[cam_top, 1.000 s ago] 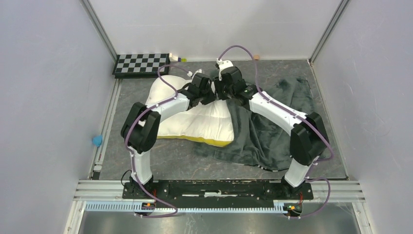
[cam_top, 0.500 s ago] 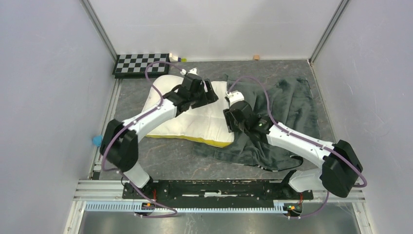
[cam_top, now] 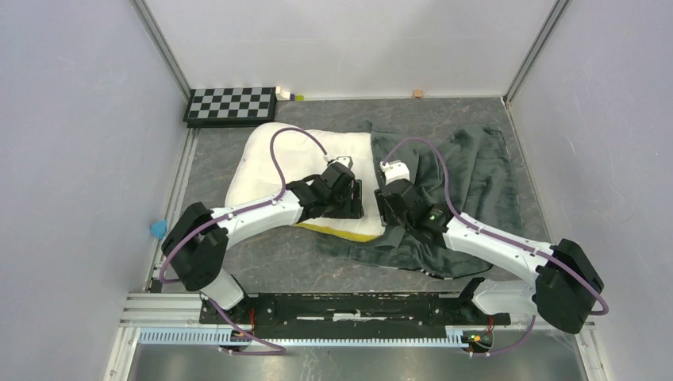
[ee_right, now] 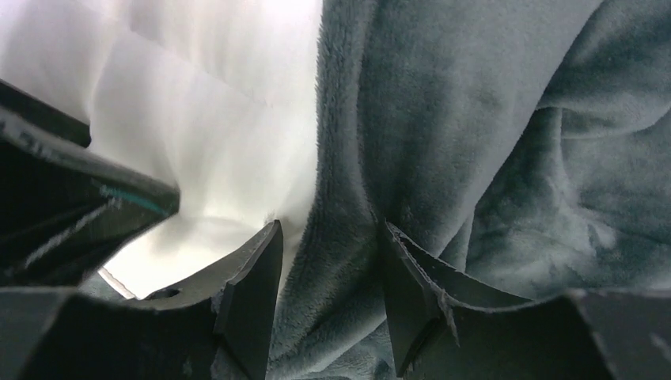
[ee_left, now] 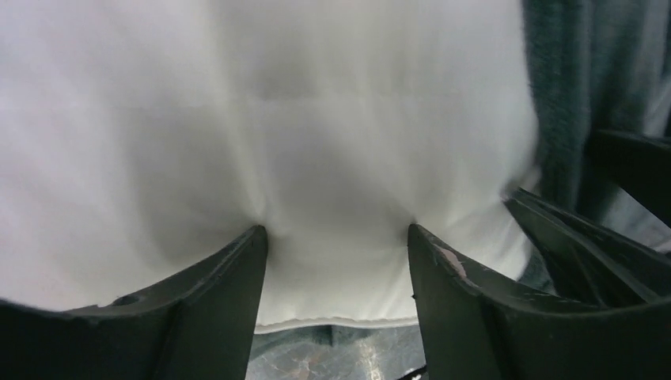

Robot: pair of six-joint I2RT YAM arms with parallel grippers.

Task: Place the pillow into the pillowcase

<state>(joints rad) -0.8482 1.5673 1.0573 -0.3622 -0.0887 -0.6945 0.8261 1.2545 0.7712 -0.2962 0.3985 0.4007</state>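
Left gripper [ee_left: 336, 237], spread, presses the white pillow's [cam_top: 286, 163] near edge. Right gripper [ee_right: 332, 237], spread, straddles the adjoining grey pillowcase [cam_top: 468, 171] edge. Bare table [cam_top: 262, 258] lies nearer.

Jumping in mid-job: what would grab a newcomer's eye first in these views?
First, the cream-white pillow at table centre, beside the dark grey-green pillowcase spread to its right and not yet inside it. Then both arms meeting at their near edges: the left gripper presses open fingers into the pillow, and the right gripper straddles a plush fold of the pillowcase edge. A checkerboard sits far left.
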